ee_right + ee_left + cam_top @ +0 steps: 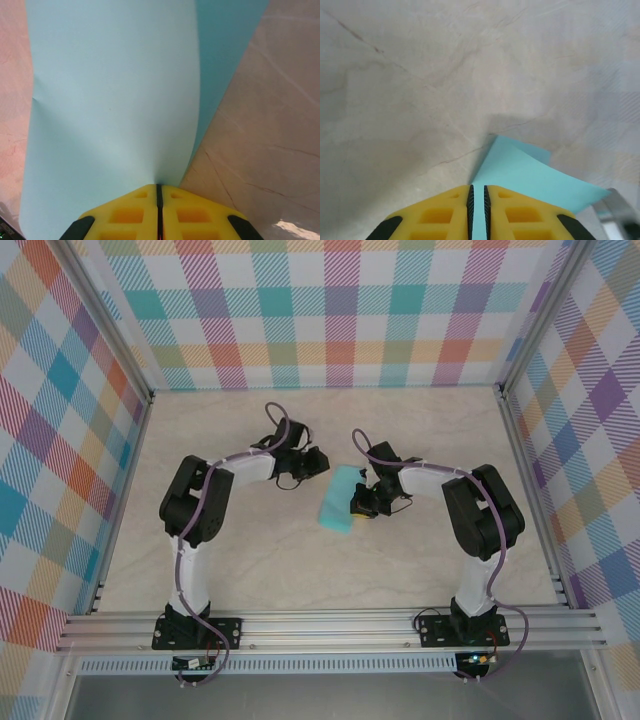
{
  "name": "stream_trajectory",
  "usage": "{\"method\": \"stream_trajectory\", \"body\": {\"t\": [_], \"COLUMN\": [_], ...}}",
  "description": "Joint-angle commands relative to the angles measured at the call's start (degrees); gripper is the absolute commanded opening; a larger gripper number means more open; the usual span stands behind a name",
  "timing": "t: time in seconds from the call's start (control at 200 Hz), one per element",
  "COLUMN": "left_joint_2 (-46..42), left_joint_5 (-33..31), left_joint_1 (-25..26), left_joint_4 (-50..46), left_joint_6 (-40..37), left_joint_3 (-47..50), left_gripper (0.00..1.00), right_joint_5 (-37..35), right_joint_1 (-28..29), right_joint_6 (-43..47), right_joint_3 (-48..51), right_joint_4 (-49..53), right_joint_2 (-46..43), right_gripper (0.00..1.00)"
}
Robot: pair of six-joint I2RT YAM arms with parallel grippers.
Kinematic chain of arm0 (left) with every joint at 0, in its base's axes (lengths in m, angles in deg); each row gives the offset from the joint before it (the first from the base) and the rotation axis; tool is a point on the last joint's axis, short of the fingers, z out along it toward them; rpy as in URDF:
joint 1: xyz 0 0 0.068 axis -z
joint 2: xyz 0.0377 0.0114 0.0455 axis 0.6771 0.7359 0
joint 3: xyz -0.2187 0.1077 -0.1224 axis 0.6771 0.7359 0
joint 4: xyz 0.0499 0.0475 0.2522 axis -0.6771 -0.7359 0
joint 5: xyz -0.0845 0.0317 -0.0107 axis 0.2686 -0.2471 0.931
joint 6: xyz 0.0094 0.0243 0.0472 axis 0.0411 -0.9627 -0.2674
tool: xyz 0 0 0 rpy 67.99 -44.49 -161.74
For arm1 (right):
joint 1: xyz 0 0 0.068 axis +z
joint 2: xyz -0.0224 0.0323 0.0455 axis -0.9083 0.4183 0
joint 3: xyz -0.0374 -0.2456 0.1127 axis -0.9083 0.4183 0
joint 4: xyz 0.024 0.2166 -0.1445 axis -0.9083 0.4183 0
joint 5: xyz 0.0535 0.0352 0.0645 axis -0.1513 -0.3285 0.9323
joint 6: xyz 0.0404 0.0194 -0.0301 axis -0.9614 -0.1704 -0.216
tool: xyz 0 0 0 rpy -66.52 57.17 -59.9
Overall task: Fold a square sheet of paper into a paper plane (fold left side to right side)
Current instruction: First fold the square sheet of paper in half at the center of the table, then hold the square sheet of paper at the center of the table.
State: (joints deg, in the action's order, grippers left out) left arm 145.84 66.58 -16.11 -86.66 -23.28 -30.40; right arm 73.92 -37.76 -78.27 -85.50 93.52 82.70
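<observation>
Claws, mine: right claw point(159, 186) clenched on edge of teal paper sheet point(110, 100); sheet mid-table point(250, 560), between both claws. Left claw point(478, 187) nearly closed, teal showing in slit; grasp cannot tell.

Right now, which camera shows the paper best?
Top external: nearly the whole outline of the paper shows there, though small. Right wrist sees it close up, curving out of the shut jaws, its edges cut off. Left wrist catches one corner just past its jaws.
</observation>
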Motion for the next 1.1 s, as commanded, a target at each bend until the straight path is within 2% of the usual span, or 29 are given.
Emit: {"method": "stream_trajectory", "body": {"t": [0.0, 0.17, 0.395, 0.645, 0.835, 1.095], "left_joint_2": [-1.81, 2.2, 5.4, 5.11, 4.17, 4.06], "left_joint_5": [3.72, 5.45, 4.32, 1.56, 0.67, 0.66], "left_joint_1": [0.72, 3.17, 4.5, 4.61, 4.87, 5.23], "left_joint_4": [2.87, 2.78, 1.03, 0.43, 1.83, 2.66], "left_joint_6": [-1.45, -1.6, -2.28, -2.69, -2.18, -1.96], "left_joint_3": [0.79, -1.59, -2.63, 0.87, 3.92, 4.39], "left_gripper": [0.15, 0.15, 0.15, 0.15, 0.14, 0.13], "right_joint_5": [-7.94, -7.86, -6.46, -4.25, -3.07, -2.74], "right_joint_1": [0.67, 0.71, 0.64, 0.62, 0.38, 0.36], "right_joint_6": [1.63, 1.54, 1.47, 2.39, 0.74, -1.62], "right_joint_3": [2.65, 2.74, 3.24, 2.87, 4.07, 2.75], "right_joint_4": [6.89, 6.76, 4.07, 1.1, -3.67, -8.26], "right_joint_2": [4.3, 4.01, 2.6, -1.54, -10.17, -8.89], "right_gripper": [0.08, 0.09, 0.09, 0.09, 0.1, 0.09]}}
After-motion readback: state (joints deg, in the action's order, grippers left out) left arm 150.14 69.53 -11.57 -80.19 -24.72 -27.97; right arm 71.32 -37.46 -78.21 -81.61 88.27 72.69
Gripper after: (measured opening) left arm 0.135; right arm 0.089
